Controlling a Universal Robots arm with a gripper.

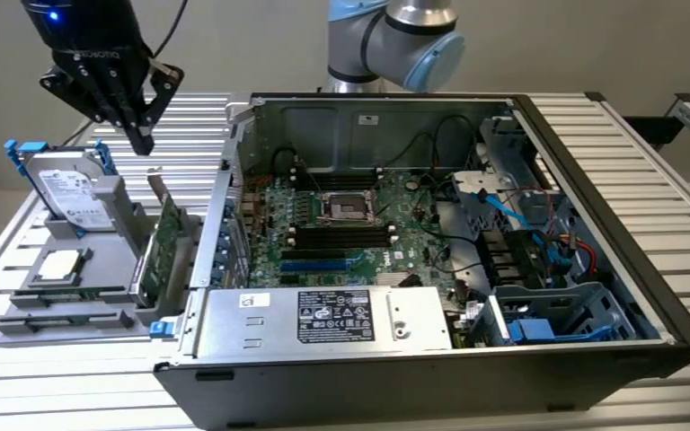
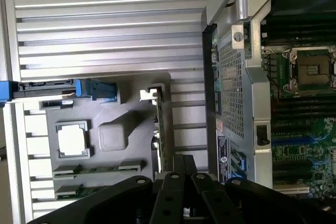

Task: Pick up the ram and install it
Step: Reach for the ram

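At the near end of a grey tray (image 1: 33,328) beside the open computer case (image 1: 441,359), the ram (image 2: 97,170) lies flat in a groove, a thin green strip with a second like it alongside. Its label and chips are too faint to make out. Its long axis runs across the tray, from the exterior view's left to its right. Behind it sit a processor chip (image 1: 60,267) and then a hard drive (image 1: 69,193), with a green expansion card (image 1: 165,238) standing on edge along the tray's case side. Farthest back, the gripper (image 1: 141,140) hangs above the tray's far end, fingers pressed together and holding nothing. The ram lies below it and toward the viewer, well apart.
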